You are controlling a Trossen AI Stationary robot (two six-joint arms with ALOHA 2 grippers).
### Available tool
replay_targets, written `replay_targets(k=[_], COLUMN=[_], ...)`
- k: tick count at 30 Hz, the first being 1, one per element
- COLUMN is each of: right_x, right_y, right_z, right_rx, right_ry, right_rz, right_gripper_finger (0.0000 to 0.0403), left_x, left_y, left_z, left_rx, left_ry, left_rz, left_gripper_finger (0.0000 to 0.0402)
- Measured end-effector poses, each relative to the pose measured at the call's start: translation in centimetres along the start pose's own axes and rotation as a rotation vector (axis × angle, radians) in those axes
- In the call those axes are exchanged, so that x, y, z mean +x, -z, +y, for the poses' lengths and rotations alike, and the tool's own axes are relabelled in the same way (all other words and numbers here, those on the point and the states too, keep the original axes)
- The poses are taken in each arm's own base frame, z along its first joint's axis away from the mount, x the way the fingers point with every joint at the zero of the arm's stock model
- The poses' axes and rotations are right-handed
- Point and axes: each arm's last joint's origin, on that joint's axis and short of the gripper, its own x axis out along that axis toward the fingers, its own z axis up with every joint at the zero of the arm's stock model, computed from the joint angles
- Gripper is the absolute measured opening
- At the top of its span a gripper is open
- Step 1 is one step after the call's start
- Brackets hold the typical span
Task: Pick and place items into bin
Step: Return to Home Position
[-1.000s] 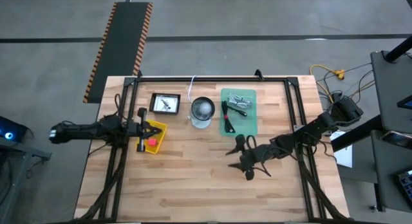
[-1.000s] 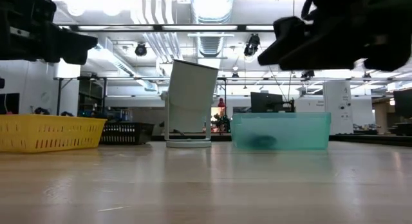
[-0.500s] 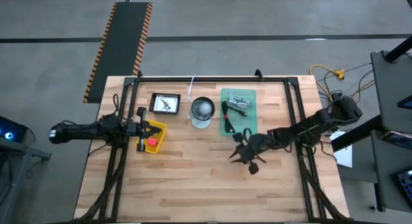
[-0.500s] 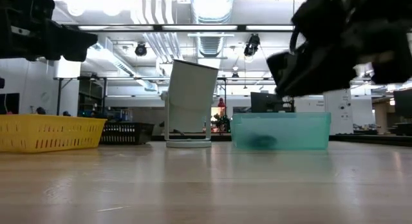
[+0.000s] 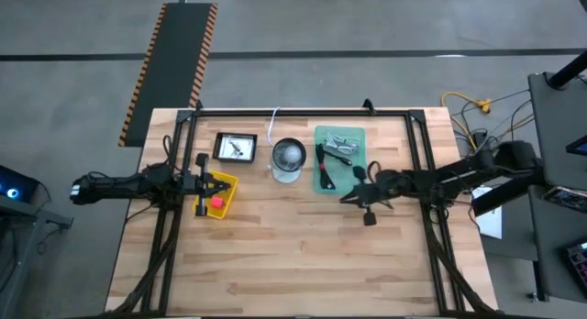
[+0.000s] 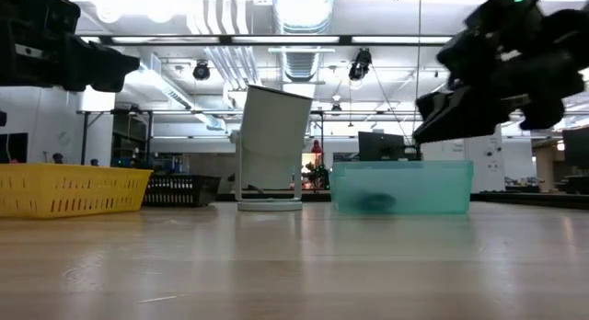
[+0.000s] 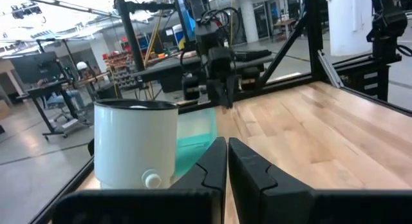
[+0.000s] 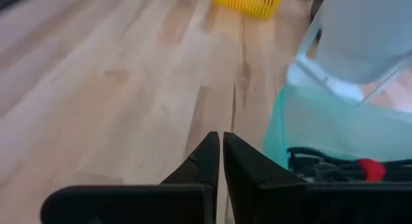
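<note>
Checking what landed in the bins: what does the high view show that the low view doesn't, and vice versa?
High only: the pink-red lump in the yellow bin, white cards in the black bin. Low only: the room's ceiling lights. Both: the bins, white container, left gripper above the yellow bin, right gripper beside the teal bin.

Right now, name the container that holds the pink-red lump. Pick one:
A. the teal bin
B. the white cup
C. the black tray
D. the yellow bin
D. In the high view the pink-red lump lies inside the yellow bin, at the left side of the table.
</note>
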Motion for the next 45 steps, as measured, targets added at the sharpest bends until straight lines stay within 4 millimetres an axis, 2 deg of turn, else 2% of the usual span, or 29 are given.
replay_targets(k=[7,12,15,22,32,36,45], right_x=[-3.5,-5.4,-6.2,-7.7,-9.3,-9.7,-9.9], right_y=[1.7,2.0,2.1,2.3,3.0,3.1,3.0], right_z=[0.6,0.7,0.8,0.4,0.6,0.7,0.7], right_rx=[0.003,-0.046,-0.050,0.026,0.078,0.124,0.091], right_ry=[0.013,0.025,0.013,0.155,0.143,0.127,0.124], right_rz=[-0.187,-0.307,-0.322,-0.331,-0.395,-0.419,-0.440], right_gripper_finger=[0.0010,0.0009,0.0009,0.0009,0.0009,0.0008,0.0009], left_x=[0.0,0.0,0.0,0.0,0.0,0.1,0.1], left_y=[0.1,0.1,0.1,0.2,0.4,0.5,0.6], left_z=[0.0,0.0,0.0,0.0,-0.1,-0.2,-0.2], left_rx=[-0.001,-0.002,-0.002,-0.020,-0.163,-0.160,-0.158], left_ry=[-0.005,-0.007,-0.006,-0.010,0.002,0.013,0.017], left_rz=[0.002,0.001,0.005,0.011,0.025,-0.003,0.004], left_gripper_finger=[0.0000,0.0000,0.0000,0.0000,0.0000,0.0000,0.0000])
